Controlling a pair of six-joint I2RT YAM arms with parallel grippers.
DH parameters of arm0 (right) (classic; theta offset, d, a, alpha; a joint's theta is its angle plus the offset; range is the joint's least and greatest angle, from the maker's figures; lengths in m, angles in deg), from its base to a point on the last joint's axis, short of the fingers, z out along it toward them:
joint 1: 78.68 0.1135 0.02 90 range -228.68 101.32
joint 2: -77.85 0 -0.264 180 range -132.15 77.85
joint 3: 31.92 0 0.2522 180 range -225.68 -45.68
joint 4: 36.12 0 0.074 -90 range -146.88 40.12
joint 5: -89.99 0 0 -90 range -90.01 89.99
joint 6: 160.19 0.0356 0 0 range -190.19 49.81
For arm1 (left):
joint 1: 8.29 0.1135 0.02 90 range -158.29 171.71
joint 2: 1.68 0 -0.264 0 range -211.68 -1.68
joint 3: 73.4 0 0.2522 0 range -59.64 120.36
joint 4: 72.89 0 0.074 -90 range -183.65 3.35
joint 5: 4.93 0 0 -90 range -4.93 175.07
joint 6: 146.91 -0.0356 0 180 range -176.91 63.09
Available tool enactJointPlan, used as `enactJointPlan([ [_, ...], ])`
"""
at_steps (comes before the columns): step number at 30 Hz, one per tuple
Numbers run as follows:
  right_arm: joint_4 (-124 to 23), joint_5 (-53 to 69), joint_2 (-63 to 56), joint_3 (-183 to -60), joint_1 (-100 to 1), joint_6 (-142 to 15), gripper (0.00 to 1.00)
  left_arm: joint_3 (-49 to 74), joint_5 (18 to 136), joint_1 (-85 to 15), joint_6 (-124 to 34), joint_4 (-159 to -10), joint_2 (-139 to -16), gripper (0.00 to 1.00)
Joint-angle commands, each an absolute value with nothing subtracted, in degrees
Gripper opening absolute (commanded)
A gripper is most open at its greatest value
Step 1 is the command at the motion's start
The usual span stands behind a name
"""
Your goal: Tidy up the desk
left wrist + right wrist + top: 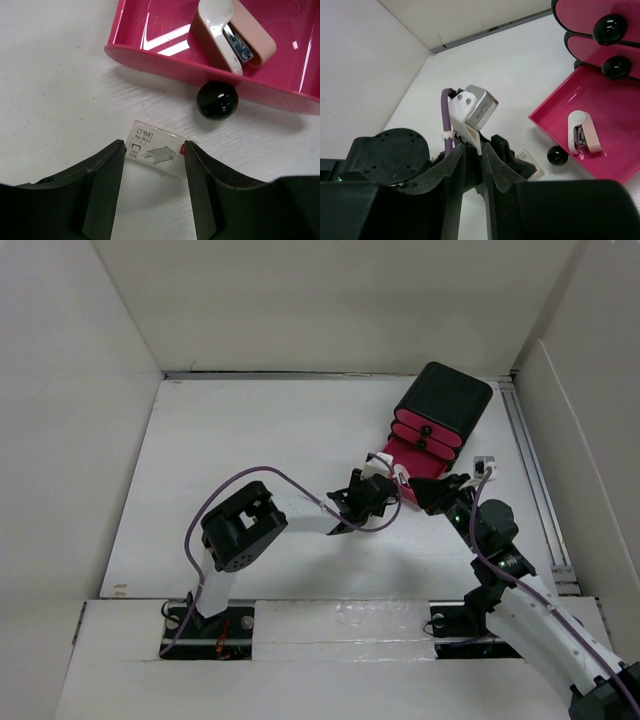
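Jaws: left gripper point(153, 148) released, straddling staple box point(156, 149) on bench point(50, 75), 8 o'clock of drawer knob point(216, 100). Likely light, stiff, slick; pinch short ends. Right gripper point(473, 147) clenched, empty.

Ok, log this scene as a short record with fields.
desk: white, walled on three sides
drawer box: black, far right of the desk, top two pink drawers closed
bottom drawer: pulled open
stapler: lying in the bottom drawer
staple box: on the desk, just in front of the drawer's knob
left claw: open, straddling the staple box
right claw: nearly shut, holding nothing, beside the bottom drawer
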State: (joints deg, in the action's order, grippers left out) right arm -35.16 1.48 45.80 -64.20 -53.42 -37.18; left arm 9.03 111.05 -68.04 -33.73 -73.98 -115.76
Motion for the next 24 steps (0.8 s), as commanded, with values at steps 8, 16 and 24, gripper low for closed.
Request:
enactJointPlan([
  [8, -31.4, 1.7, 46.1, -64.8, -52.8, -37.5, 0.26, -0.4, 109.2, -68.4, -47.2, -69.9, -108.6, 0.47],
  [16, -31.2, 1.7, 46.0, -64.7, -52.8, -37.5, 0.26, 1.2, 108.1, -68.4, -46.0, -70.8, -107.9, 0.5],
  [24, -31.3, 1.7, 45.8, -64.7, -52.8, -37.6, 0.26, 3.6, 100.9, -67.3, -39.8, -73.9, -108.1, 0.51],
])
